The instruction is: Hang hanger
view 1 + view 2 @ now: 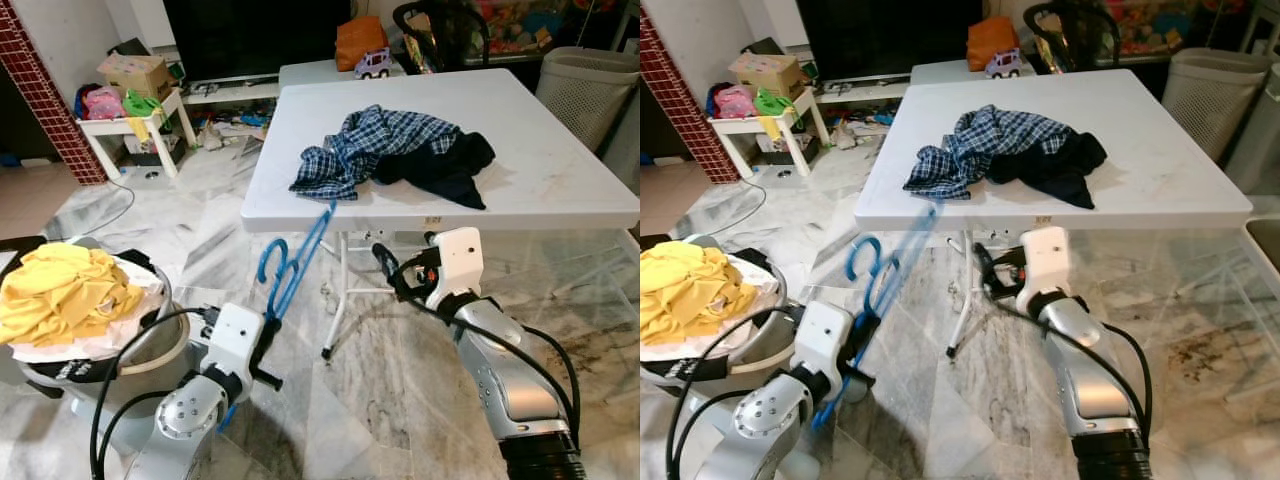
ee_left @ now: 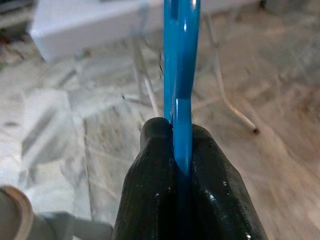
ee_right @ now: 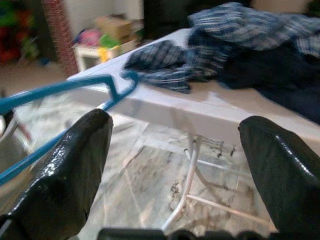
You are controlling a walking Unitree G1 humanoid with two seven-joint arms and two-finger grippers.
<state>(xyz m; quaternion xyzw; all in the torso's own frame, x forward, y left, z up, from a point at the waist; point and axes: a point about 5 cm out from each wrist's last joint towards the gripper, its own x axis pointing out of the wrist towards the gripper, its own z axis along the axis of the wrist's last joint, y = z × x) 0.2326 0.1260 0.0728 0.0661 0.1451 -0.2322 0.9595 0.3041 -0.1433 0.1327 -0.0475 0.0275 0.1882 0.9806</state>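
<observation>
The left hand (image 1: 268, 340) pinches the blue hanger (image 1: 295, 262) below the tabletop (image 1: 560, 170); the right hand (image 1: 388, 268) waits wide open, empty. Next, probably take the hanger's other end with the right hand.

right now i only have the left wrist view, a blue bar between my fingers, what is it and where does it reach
Observer: It's a blue hanger; its far tip is in the air in front of the white table's near edge.
Operator: is the other gripper busy
Observer: No, the right gripper is open, below the table edge.
Operator: anything on my left
Observer: A basket with yellow cloth beside the left gripper.
</observation>
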